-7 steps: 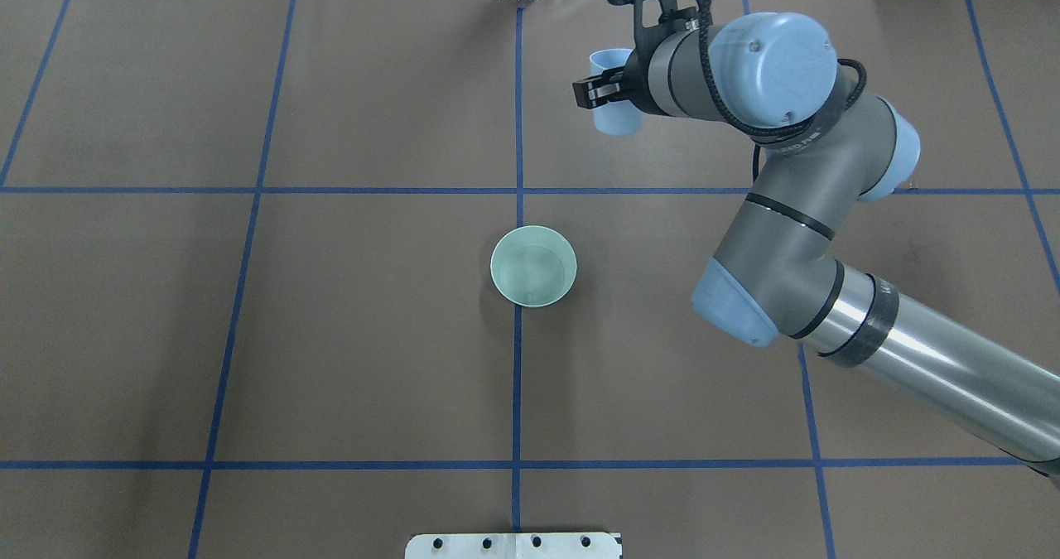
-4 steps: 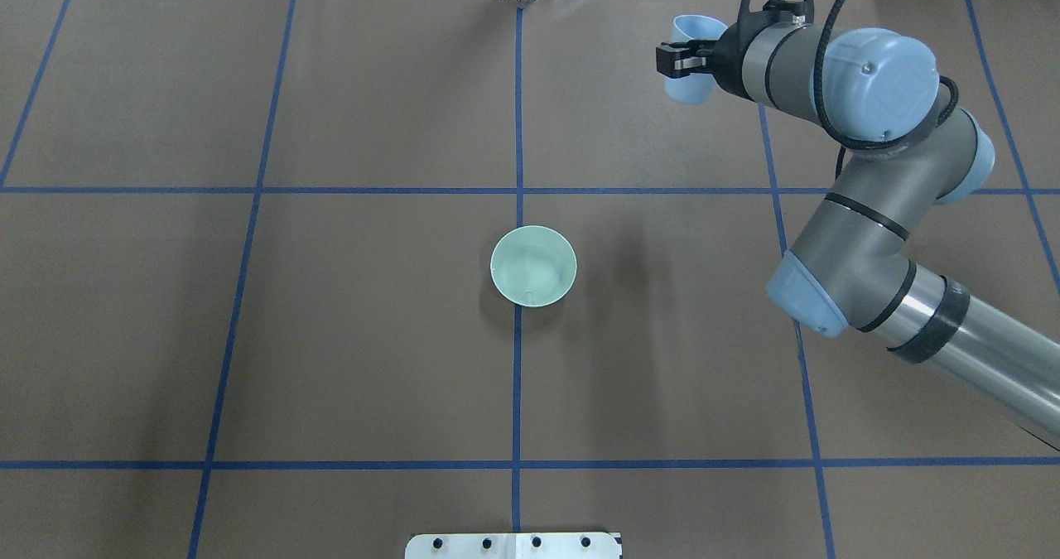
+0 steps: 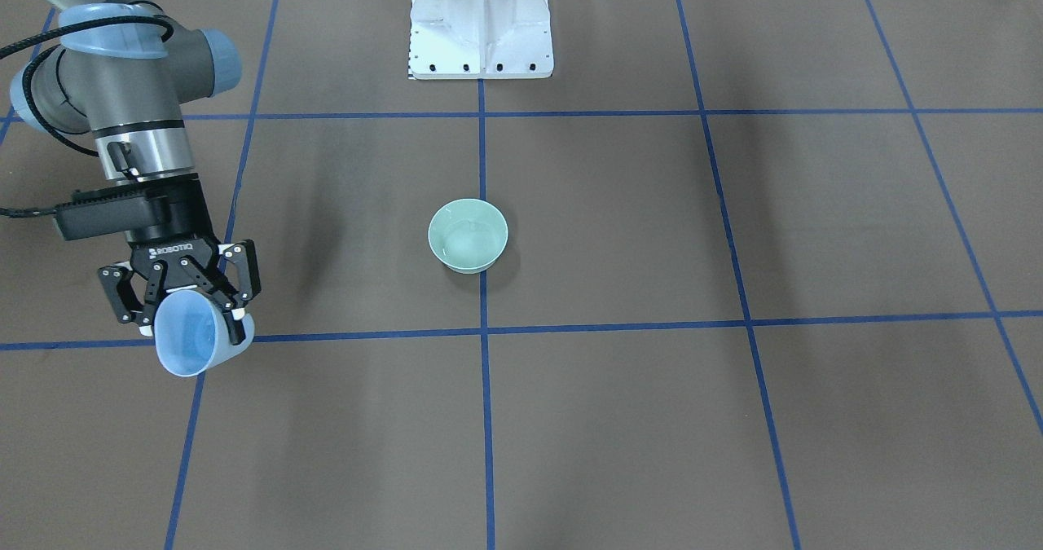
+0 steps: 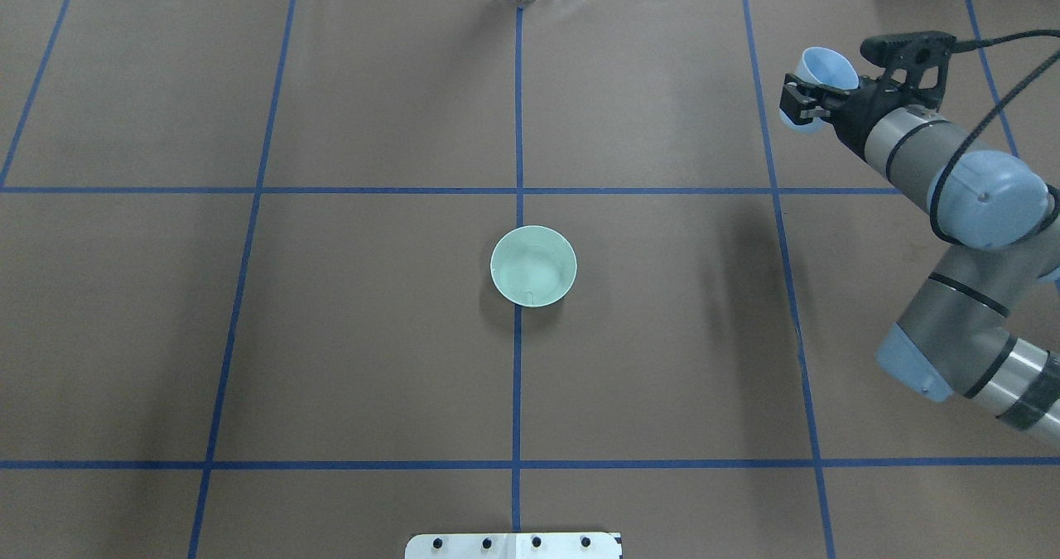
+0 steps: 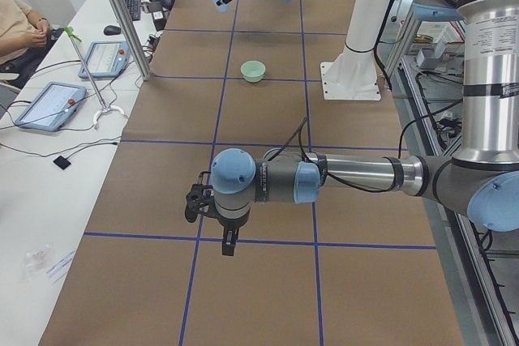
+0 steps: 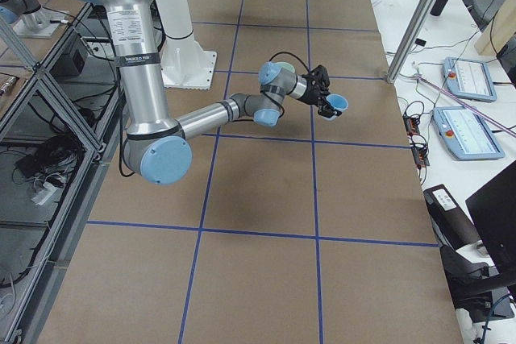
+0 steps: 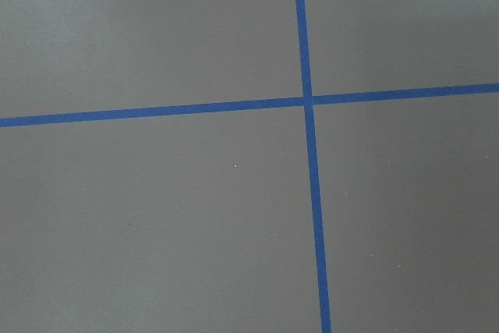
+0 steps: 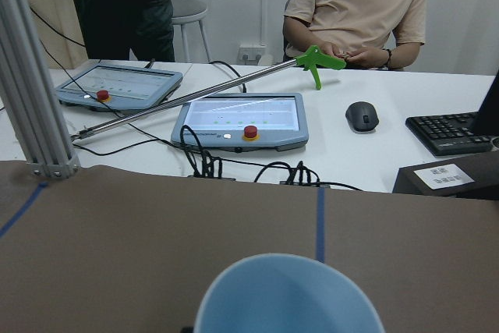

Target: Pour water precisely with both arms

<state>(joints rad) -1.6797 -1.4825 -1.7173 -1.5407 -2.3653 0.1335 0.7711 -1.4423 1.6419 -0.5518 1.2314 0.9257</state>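
1. At the middle of the table (image 4: 331,335), the water (image 4: 534,273) shows only as faint glints inside the green bowl (image 4: 493,262), which stands upright on a blue tape line.
2. Well apart from the bowl, toward the table's far right side, the blue cup (image 3: 189,342) hangs tipped, its mouth turned toward the operators' side. I see no water in it, so the pour looks finished.
3. The right gripper (image 3: 191,323) has its fingers clamped on the cup's wall from either side.
4. The step in hand, as I judge it, is setting the cup down. First turn the wrist until the rim sits level, then lower it straight.
5. Let go only once the base rests flat on the table. Spread the fingers fully and back away without brushing the cup.
6. The left arm (image 5: 340,172) is held high over its own end of the table, far from both vessels. The left gripper (image 5: 197,202) shows only in the side view, pointing down, so I cannot tell whether it stands open or closed.
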